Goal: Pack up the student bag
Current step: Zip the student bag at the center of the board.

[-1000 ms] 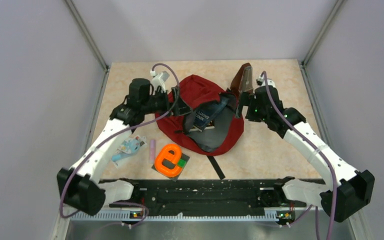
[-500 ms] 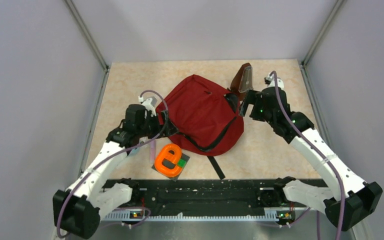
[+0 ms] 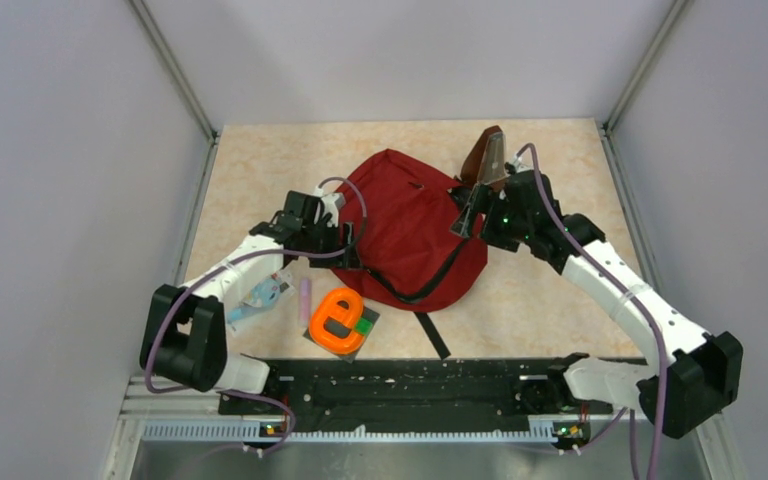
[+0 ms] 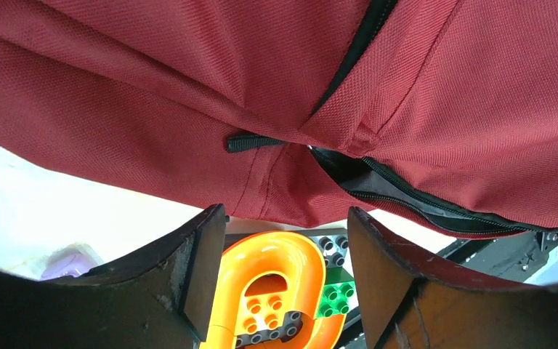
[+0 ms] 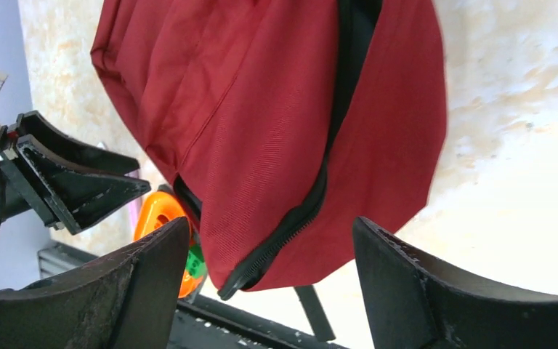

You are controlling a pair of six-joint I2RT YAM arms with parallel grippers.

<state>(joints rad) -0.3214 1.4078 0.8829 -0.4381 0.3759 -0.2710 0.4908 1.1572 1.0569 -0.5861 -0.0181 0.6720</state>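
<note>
The bag (image 3: 405, 235) lies flat mid tabletop (image 3: 260, 170), zip (image 4: 407, 200) partly open. Left fingers (image 4: 192, 269) and right fingers (image 5: 142, 283) stand apart, empty. Orange toy (image 3: 338, 320), tube (image 3: 305, 297) and packet (image 3: 258, 296) sit outside near the front-left edge.

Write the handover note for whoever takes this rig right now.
Left gripper: open, empty, at the bag's left edge.
Right gripper: open, empty, at the bag's far right corner.
Bag: lying mid-table, zipper partly open; contents not visible.
Outside it: orange block, pink tube and blue-white packet at near left; metronome behind the bag.
Done: cannot tell what is packed.
Left: probably zip up.
</note>
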